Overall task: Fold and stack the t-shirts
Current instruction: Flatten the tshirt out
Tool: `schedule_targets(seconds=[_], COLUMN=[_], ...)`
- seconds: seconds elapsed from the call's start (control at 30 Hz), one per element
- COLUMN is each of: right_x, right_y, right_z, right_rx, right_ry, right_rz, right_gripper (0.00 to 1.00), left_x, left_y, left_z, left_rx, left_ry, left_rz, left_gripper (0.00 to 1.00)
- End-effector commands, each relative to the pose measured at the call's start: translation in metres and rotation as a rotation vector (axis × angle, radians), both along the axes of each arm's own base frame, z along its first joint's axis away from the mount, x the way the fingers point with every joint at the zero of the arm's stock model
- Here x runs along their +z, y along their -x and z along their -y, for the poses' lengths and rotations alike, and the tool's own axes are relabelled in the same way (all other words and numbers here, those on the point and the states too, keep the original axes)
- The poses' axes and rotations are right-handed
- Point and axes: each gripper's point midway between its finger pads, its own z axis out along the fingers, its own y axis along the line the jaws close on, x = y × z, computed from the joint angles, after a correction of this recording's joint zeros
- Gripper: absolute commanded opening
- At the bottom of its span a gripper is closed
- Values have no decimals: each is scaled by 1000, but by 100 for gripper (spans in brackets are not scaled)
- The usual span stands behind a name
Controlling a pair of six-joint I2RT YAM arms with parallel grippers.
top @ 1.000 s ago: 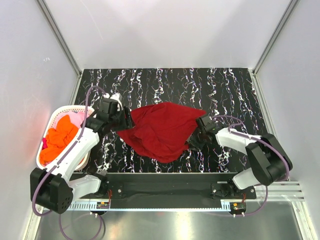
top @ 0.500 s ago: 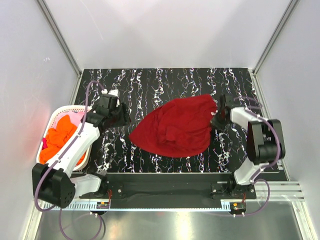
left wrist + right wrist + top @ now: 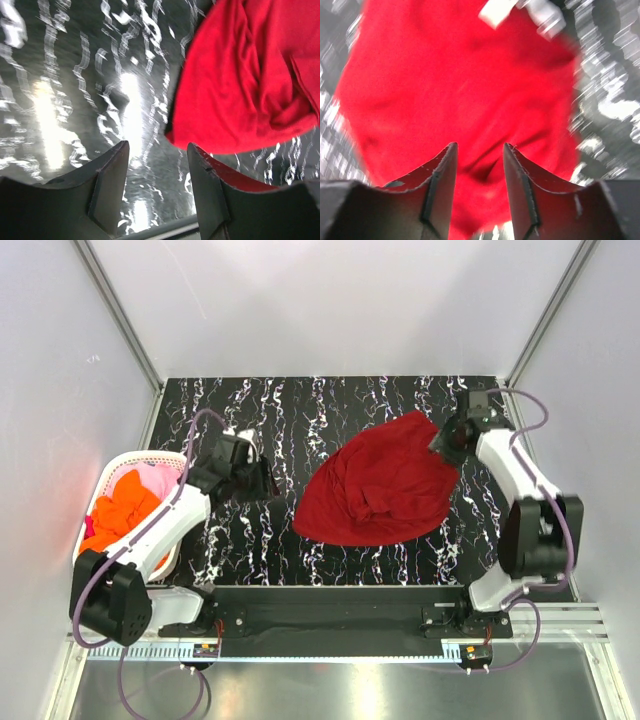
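Top external: red shirt (image 3: 375, 485) bunched in a heap on table (image 3: 330, 405), right of centre. Long axis diagonal, near-left to far-right, with the far-right tip up against right gripper (image 3: 446, 445). Not spread, not folded yet. Left gripper (image 3: 262, 480) off the heap's near-left end, apart from it, over bare table. Orange shirt (image 3: 120, 512) and pink shirt (image 3: 160, 478) in basket (image 3: 108, 478) at far left, not yet touched.

Right wrist: jaws parted, right gripper (image 3: 480, 146) right over the red shirt (image 3: 460, 90), cloth filling the view ahead. Blurred, but no fold seen pinched between the jaws, so reads as let go.

Left wrist: left gripper (image 3: 157, 147) spread wide, nothing between the jaws, marbled table under them. Shirt edge (image 3: 250, 85) ahead and toward the view's right, near but not touching.

Judgement: looks like the flattening step, very early in the task. Hinges on this: heap sits directly at the right gripper and well off to one side of the left one, so right gripper nearer by far. Probably calls for a fresh pinch at the far-right corner, a reach by the left gripper to the near-left end, then a pull apart along that diagonal. Risk: catching two layers at once in the bunch.
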Motion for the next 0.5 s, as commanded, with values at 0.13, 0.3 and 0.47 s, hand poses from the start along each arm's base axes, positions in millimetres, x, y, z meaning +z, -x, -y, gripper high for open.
schedule_targets(seconds=[0.13,0.3,0.47], right_x=[5,-6,-12], right_y=[91,123,128], right_z=[-93,-112,-121], right_rx=[118,50,-21], right_ry=[-241,-394,-500], right_rz=[-37,-19,1], right_gripper=[52,56,59], left_x=[-33,-45,-63], left_y=[19,22,24], left_z=[42,60,74], left_rx=[-86,-114,-137], left_ry=[135,132,126], left_rz=[-73,-83,-119], left_gripper=[56,58,58])
